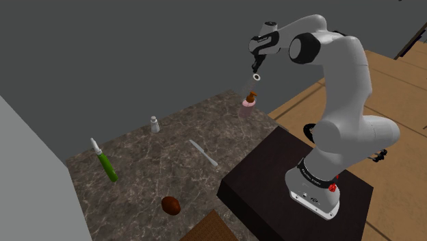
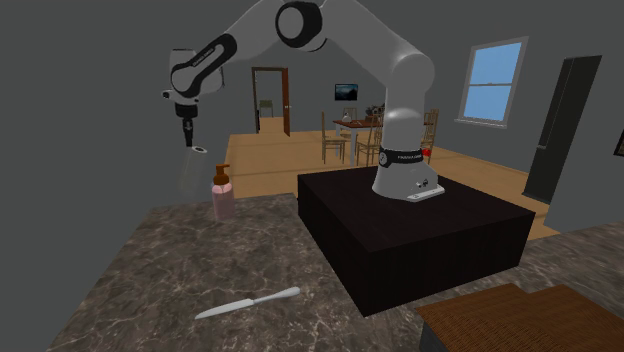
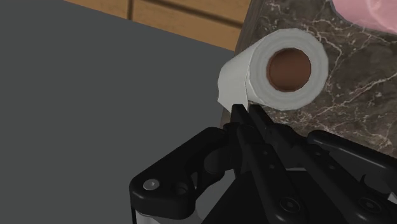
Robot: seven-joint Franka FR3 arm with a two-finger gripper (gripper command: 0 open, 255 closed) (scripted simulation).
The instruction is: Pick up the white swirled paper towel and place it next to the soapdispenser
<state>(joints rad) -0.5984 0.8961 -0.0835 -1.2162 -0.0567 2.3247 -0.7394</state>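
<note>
My black gripper (image 1: pixel 255 70) hangs above the far end of the marble counter (image 1: pixel 157 174), shut on the rim of a white paper towel roll (image 1: pixel 252 82). In the wrist view the fingers (image 3: pixel 254 124) pinch the roll's wall, and its brown core (image 3: pixel 287 67) faces the camera. In the second exterior view the roll (image 2: pixel 190 168) dangles upright from the gripper (image 2: pixel 187 140), off the counter. A pink soap dispenser with a brown pump (image 1: pixel 250 100) stands just below and beside the roll, close to the counter's far corner (image 2: pixel 223 195).
On the counter lie a butter knife (image 1: pixel 203 152), a green-handled tool (image 1: pixel 105 164), a small white shaker (image 1: pixel 154 124) and a brown rounded object (image 1: pixel 171 205). The black stand (image 1: pixel 287 171) borders the counter. A wooden board (image 2: pixel 520 320) lies near the front.
</note>
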